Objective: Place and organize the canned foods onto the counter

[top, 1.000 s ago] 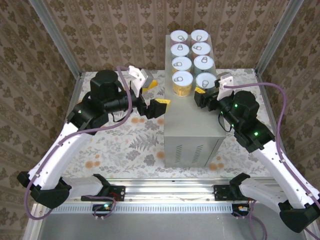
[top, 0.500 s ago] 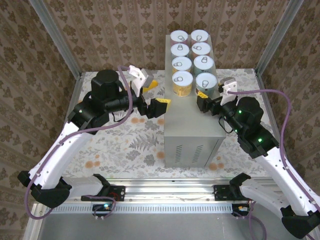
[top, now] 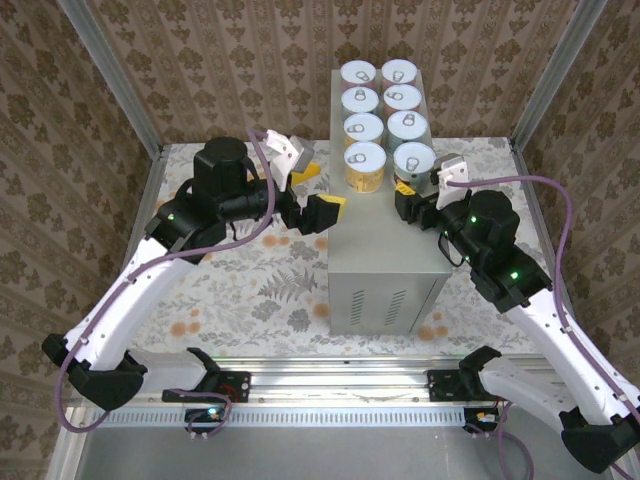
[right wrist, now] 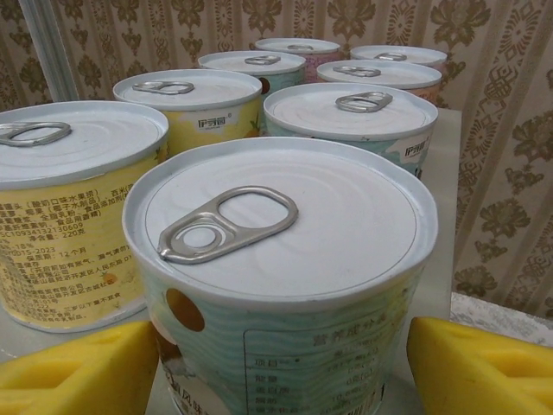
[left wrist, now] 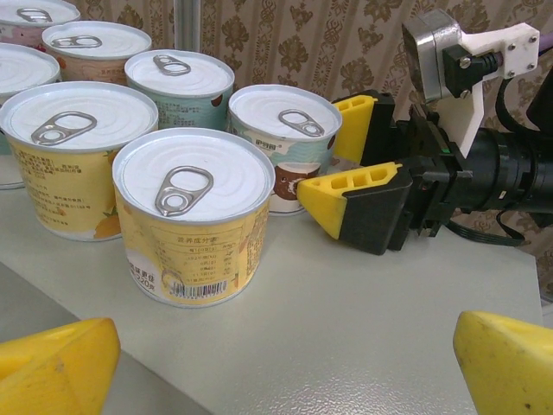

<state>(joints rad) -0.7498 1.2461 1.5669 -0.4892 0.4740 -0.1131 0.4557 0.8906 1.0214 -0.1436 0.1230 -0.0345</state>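
Note:
Several canned foods stand in two rows on the grey counter. The front pair is a yellow-label can and a teal-label can. My right gripper reaches over the counter top, its yellow fingers close on either side of the teal can. Whether they press on it I cannot make out. My left gripper hovers at the counter's left edge, open and holding nothing, facing the yellow-label can.
The counter stands on a floral-patterned table and has vent slots on its near face. Metal frame posts rise at the back corners. A rail runs along the near edge between the arm bases.
My right arm drew back a little from the front teal can, then eased in again. My left gripper shifted slightly right, toward the counter's edge. The front teal can has shifted slightly back; the other cans have not moved.

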